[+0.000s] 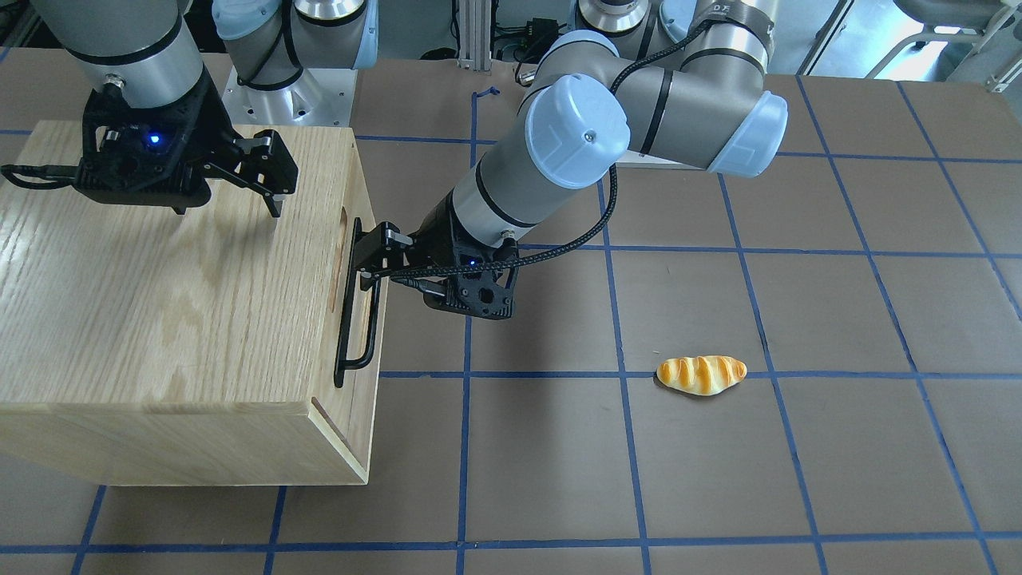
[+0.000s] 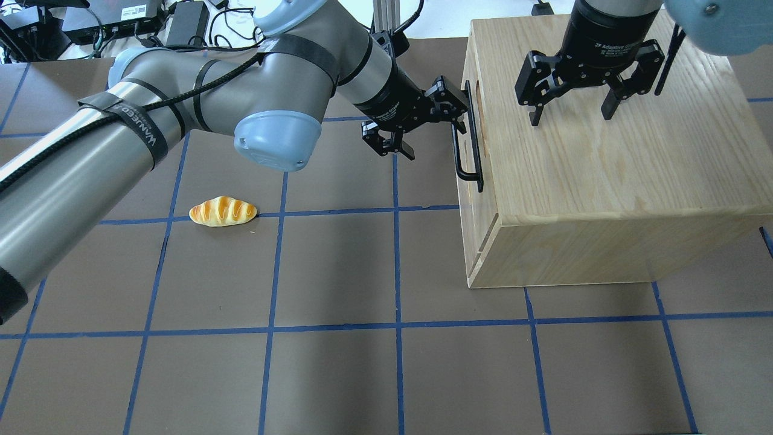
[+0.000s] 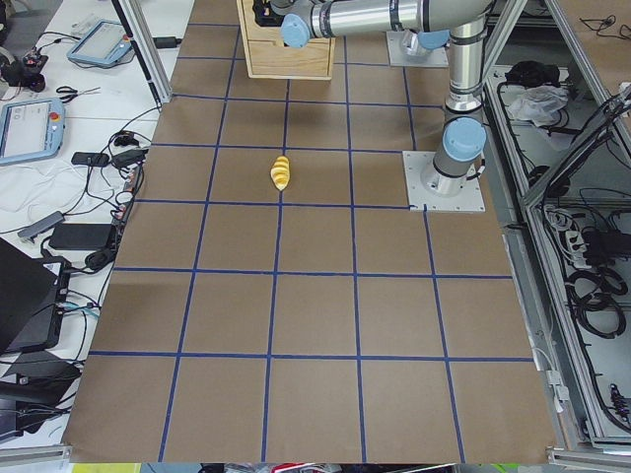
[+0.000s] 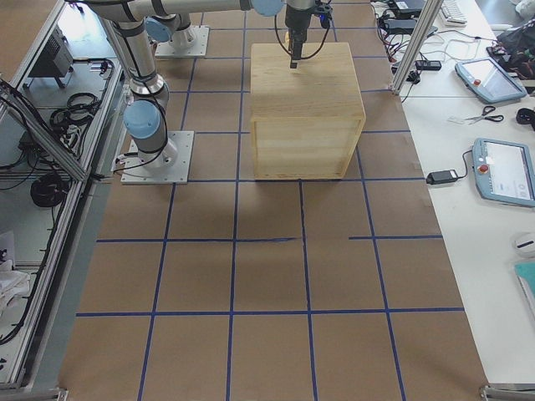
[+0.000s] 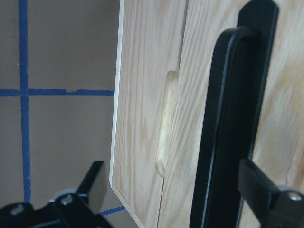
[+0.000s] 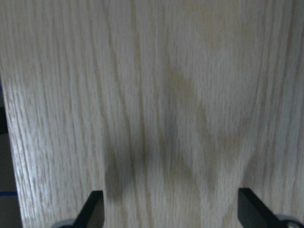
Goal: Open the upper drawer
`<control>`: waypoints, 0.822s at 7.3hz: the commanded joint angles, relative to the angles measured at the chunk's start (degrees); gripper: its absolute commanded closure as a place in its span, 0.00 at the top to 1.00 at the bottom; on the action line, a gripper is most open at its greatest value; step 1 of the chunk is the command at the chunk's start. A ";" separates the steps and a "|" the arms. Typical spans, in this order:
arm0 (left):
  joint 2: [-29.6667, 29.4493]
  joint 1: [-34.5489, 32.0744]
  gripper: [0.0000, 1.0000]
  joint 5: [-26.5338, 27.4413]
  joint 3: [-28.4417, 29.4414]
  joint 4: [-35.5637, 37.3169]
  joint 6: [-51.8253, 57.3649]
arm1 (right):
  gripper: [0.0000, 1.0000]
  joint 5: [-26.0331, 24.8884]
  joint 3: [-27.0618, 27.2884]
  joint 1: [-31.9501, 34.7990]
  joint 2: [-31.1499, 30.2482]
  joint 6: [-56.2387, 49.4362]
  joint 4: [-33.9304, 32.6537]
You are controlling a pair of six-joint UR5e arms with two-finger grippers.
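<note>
The upper drawer's pale front (image 5: 197, 57) looks shut in the oak cabinet (image 2: 604, 169). Its long black bar handle (image 2: 470, 154) runs along the cabinet face, also in the front view (image 1: 354, 319) and the left wrist view (image 5: 223, 133). My left gripper (image 2: 458, 113) reaches across to the handle's far end. It is open, one finger (image 5: 92, 183) on each side of the bar, not closed on it; it also shows in the front view (image 1: 371, 255). My right gripper (image 2: 570, 118) is open and empty, fingers pointing down just above the cabinet top (image 6: 168, 95).
A toy bread roll (image 2: 223, 211) lies on the brown gridded table, well to the left of the cabinet, also in the front view (image 1: 701, 374). A finger notch (image 5: 164, 123) sits in the seam beside the drawer front. The left arm spans the table's left half.
</note>
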 commanded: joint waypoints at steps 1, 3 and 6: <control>-0.50 -0.12 1.00 -0.02 -0.02 0.17 0.05 | 1.00 0.00 -0.05 -0.08 0.00 -0.08 0.00; -1.20 -0.82 1.00 0.16 -0.02 1.13 0.05 | 1.00 0.00 -0.05 -0.08 0.00 0.01 0.00; -1.73 -0.91 1.00 0.77 -0.10 1.40 0.93 | 1.00 0.00 -0.05 0.00 0.00 -0.08 0.00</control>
